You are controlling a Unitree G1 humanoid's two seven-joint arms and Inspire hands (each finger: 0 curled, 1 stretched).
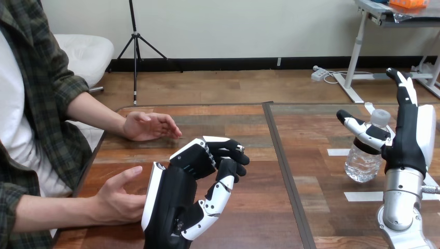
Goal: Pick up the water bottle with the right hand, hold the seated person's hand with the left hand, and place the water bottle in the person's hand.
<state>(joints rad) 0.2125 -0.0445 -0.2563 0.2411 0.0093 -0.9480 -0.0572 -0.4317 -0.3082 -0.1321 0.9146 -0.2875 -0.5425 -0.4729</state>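
Water bottle [365,158] upright on the worktop [264,212], right side. Right hand [410,139] just beside it, fingers straight, thumb across its neck; wrap low round the body before lifting. Left hand [176,194] fingers curled on nothing, beside the person's nearer hand [117,199].

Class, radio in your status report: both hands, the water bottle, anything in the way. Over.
Left hand fingers curled, empty, beside person's lower hand. Right hand open at water bottle, upright on table. Nothing blocking.
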